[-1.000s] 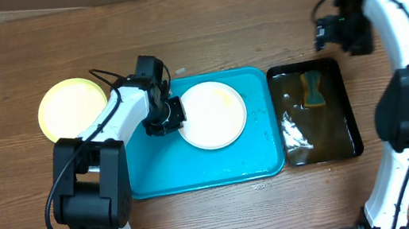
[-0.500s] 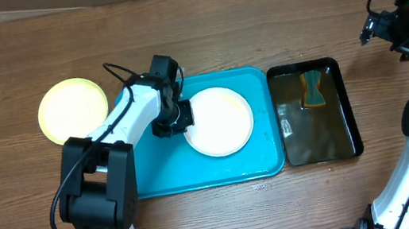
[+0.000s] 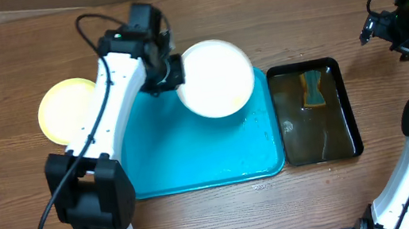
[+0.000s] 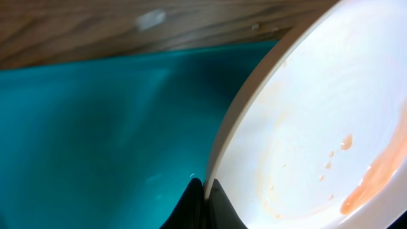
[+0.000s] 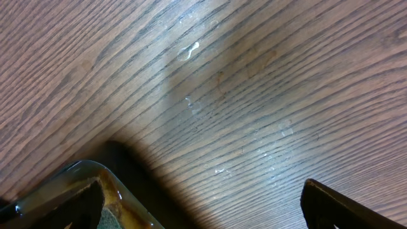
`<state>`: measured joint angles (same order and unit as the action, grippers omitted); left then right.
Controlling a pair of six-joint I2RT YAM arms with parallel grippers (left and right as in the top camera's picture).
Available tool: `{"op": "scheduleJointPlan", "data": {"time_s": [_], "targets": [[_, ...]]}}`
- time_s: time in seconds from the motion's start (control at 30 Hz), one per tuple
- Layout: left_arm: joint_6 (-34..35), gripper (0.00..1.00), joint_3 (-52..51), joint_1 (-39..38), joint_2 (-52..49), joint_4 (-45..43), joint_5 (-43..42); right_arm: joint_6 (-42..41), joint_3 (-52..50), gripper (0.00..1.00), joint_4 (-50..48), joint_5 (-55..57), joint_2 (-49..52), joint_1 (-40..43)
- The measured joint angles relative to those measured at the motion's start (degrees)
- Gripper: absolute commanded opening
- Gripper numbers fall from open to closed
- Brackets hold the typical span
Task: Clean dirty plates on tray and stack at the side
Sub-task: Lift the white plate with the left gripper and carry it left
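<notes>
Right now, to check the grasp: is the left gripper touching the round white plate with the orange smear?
Touching. The left wrist view shows the left gripper pinching the rim of the round white plate between its dark fingers.

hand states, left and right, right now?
Left hand: closed on the rim of the plate.
Right hand: open, holding nothing.
</notes>
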<state>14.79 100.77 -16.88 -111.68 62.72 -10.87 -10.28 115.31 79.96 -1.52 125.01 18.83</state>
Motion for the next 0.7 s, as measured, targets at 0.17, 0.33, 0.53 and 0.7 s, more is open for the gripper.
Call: {"op": "scheduleJointPlan", "data": {"time_s": [0.17, 0.33, 0.53, 0.7], "targets": [[0.37, 0.04, 0.22, -6.97, 0.00, -4.98, 1.77, 0.00, 0.00, 1.00, 0.00, 0.00, 0.00, 0.00], [1.33, 0.04, 0.22, -16.55, 0.00, -8.66, 10.88, -0.02, 0.00, 1.00, 0.00, -0.02, 0.00, -0.02], [1.38, 0.04, 0.22, -29.92, 0.00, -9.55, 31.54, -0.02, 0.00, 1.00, 0.00, 0.00, 0.00, 0.00], [-0.63, 0.04, 0.22, -40.94, 0.00, -12.70, 50.49, 0.00, 0.00, 1.00, 0.02, 0.00, 0.00, 0.00]]}}
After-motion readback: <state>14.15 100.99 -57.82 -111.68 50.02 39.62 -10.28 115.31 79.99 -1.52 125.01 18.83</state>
